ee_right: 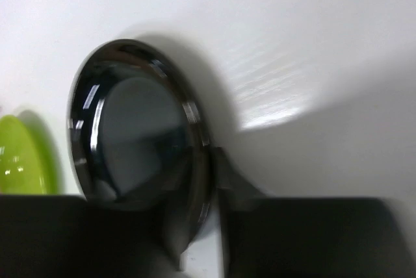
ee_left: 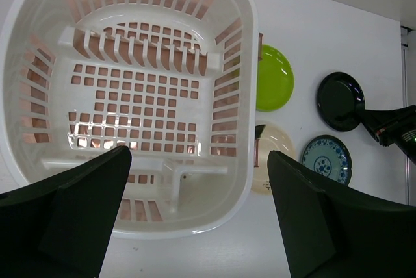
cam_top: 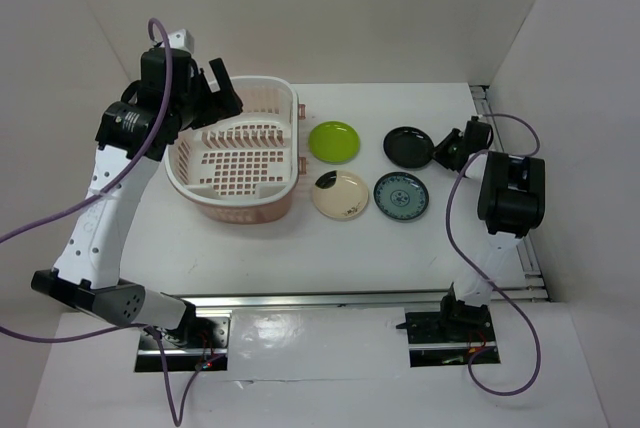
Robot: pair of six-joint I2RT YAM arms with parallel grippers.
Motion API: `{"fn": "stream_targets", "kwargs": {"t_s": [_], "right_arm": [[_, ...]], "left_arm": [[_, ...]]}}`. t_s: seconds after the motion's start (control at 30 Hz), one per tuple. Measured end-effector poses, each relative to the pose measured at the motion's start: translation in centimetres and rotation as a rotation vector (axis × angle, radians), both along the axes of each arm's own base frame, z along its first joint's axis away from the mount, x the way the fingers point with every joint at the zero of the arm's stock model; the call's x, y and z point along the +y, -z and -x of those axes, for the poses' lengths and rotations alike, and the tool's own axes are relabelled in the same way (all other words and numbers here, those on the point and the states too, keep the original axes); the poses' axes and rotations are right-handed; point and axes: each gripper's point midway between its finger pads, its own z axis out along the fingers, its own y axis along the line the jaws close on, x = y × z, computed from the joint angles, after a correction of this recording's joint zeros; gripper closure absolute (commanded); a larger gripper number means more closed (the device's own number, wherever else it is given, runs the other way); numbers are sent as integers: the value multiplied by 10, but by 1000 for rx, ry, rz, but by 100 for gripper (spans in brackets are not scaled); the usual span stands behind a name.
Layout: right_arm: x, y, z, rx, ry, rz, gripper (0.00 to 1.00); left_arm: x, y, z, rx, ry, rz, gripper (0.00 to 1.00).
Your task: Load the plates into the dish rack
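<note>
The pale pink dish rack (cam_top: 296,113) stands at the left and holds no plates; it also shows in the left wrist view (ee_left: 251,63). To its right lie the lime green plate (cam_top: 334,141), cream plate (cam_top: 340,195) and blue-green patterned plate (cam_top: 401,195). My left gripper (cam_top: 215,88) hovers open and empty over the rack's far left side (ee_left: 198,219). My right gripper (cam_top: 440,148) is at the right rim of the glossy black plate (cam_top: 405,145). In the right wrist view its fingers pinch that plate's (ee_right: 136,128) rim (ee_right: 205,187).
White walls stand behind and on both sides. A metal rail (cam_top: 520,248) runs along the table's right edge under the right arm. Purple cables hang from both arms. The green plate's edge (ee_right: 19,161) lies just left of the black plate.
</note>
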Motion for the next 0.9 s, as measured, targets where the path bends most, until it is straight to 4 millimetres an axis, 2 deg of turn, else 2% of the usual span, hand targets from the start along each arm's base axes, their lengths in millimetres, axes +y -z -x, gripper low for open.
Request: {"fn": "stream_targets", "kwargs": {"t_s": [0.13,0.47,0.63,0.7,0.77,0.9], "right_arm": [[-1,3,1,10,16,-37,100],[3,1,2,16,58,-126,100],[12,-4,16,12,122,-211,100],[13,-13,15,-14,145,-229,100],[14,-31,11,-59,157,-243,100],[16,-86,-5,-202,136,-243,100]], "left_arm": [[-1,0,-1,-1,3,2,0],[-7,5,-4,16,26,12,0],[-19,12,-12,32,73,36,0],[-26,17,-18,41,95,48,0],[-35,24,-26,55,124,62,0],[-55,39,-39,90,205,95,0]]}}
